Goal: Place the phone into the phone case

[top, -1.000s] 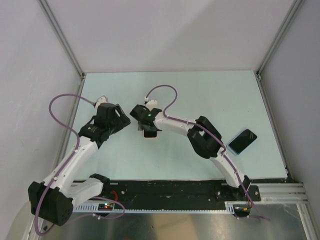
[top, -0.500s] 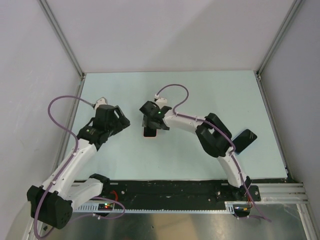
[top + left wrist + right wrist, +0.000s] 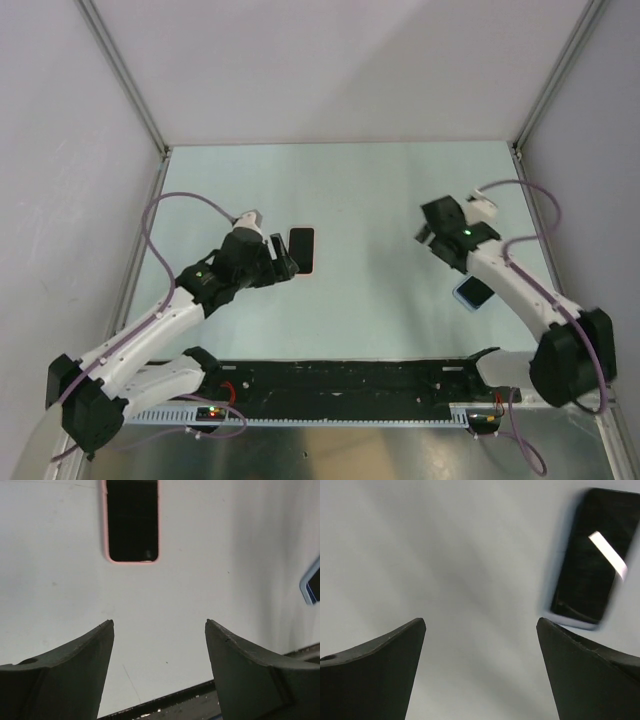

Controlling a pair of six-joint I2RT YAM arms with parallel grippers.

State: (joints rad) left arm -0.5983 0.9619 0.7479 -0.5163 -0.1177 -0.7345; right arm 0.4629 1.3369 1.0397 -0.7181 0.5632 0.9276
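Change: a second ago the right tool (image 3: 480,622) sat over the pink phone case (image 3: 300,248). It has since swung well off to the right of the case, and its jaws have spread fully with nothing between them. The left tool (image 3: 159,625) has moved in from the case's left and now sits just short of its near end, jaws spread, not touching it. The case itself has barely shifted on the table (image 3: 380,200).

Meaning, as I judge it: the right arm let go of the case and is going for the phone (image 3: 590,555), which lies flat well to the right of the case, near that tool. The left arm looks posted to steady the case. The phone is not yet picked up and the insertion has not begun.

Materials and shapes:
- Case: thin rounded rectangle with a matt pink rim, likely soft rubbery stuff, and a dark inner face. Cannot tell whether that face is lining.
- Phone: flat glossy black slab with a pale blue edge, showing a bright streak of reflected light. Slick, low-profile and hard to get under.
- Table: smooth and pale.
- Tool fingers: dark, curved, matt.
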